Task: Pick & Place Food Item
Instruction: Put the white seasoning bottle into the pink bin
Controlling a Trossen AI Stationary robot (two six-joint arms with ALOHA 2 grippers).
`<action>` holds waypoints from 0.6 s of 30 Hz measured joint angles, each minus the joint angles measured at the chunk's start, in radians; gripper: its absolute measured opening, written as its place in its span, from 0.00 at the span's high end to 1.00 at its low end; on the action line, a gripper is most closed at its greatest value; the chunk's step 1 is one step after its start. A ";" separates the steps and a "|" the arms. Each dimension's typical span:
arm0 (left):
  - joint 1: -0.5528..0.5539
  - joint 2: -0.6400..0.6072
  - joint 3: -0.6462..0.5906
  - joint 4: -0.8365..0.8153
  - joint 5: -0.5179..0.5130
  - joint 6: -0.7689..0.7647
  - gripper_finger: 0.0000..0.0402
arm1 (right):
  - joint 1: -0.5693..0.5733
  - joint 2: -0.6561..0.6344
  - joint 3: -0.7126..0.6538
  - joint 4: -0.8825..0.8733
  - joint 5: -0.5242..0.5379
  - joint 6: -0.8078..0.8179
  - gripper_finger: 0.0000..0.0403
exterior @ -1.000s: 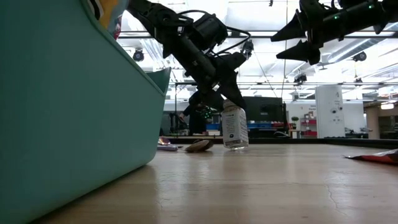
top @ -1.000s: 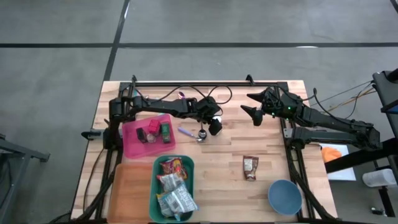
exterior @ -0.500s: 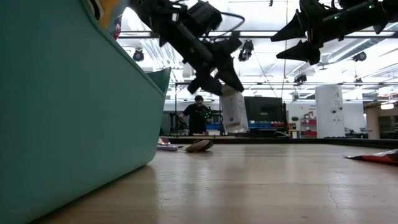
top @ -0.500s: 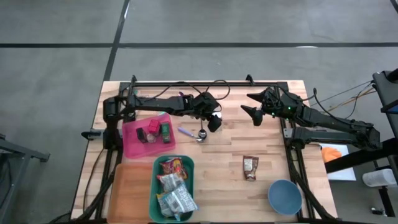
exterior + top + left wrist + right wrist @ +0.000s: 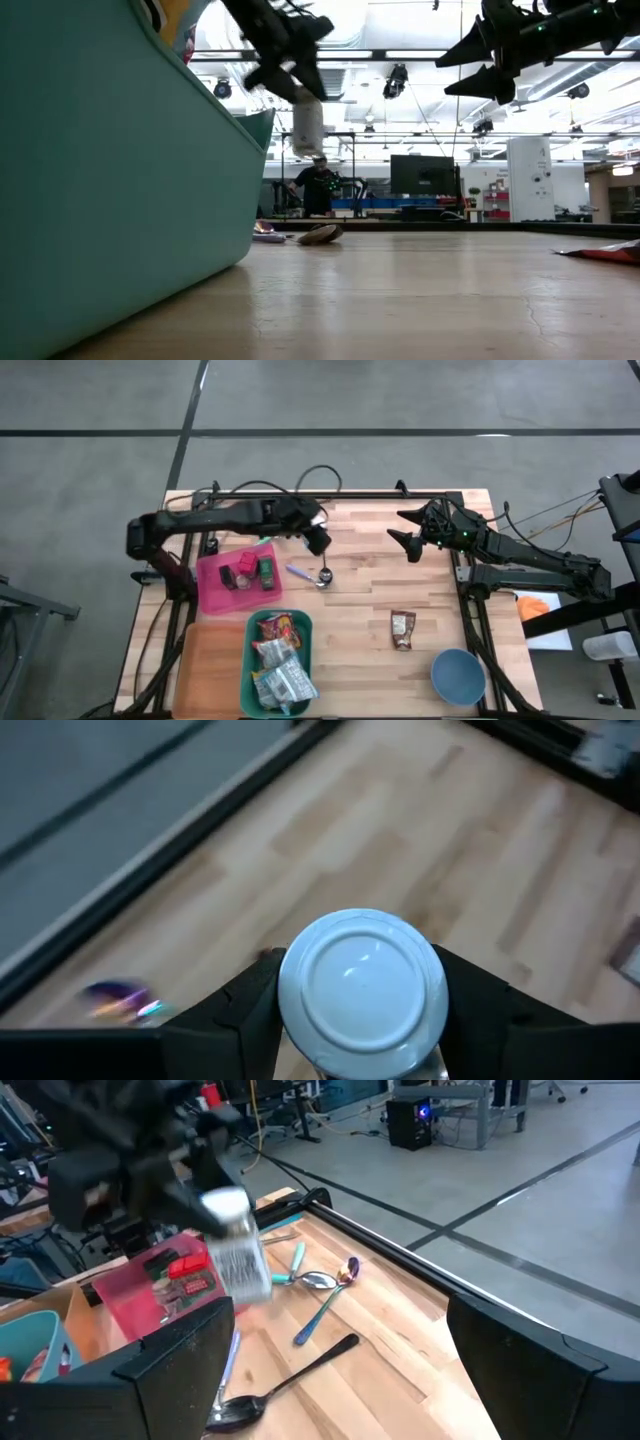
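left gripper (image 5: 318, 543) holds one blurred bottle (image 5: 307, 122) aloft, label unreadable; right gripper (image 5: 403, 526) hangs w/ fingers wide.

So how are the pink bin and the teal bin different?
The pink bin is wider and holds small boxes; the teal bin is narrower and stuffed with snack packets. The pink bin sits nearer the left gripper, which carries a white bottle. Both stand on the wooden table.

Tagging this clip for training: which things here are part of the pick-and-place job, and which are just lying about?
In the job:
- left gripper, shut on the white bottle
- pink bin

Lying about:
- spoons
- snack packet
- blue bowl
- teal bin
- right gripper, open, waiting
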 joint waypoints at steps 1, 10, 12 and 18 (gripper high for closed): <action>0.000 -0.021 0.000 -0.029 -0.025 -0.012 0.50 | 0.000 0.000 0.000 0.000 0.000 0.000 0.10; -0.004 -0.175 -0.004 -0.314 -0.157 -0.229 0.50 | 0.000 0.001 0.000 0.000 0.000 0.000 0.10; -0.012 -0.203 -0.010 -0.379 -0.177 -0.291 0.50 | 0.000 0.001 0.000 0.000 0.000 0.000 0.10; -0.101 -0.316 -0.107 -0.444 -0.256 -0.498 0.50 | 0.000 0.001 0.000 0.000 0.000 0.000 0.10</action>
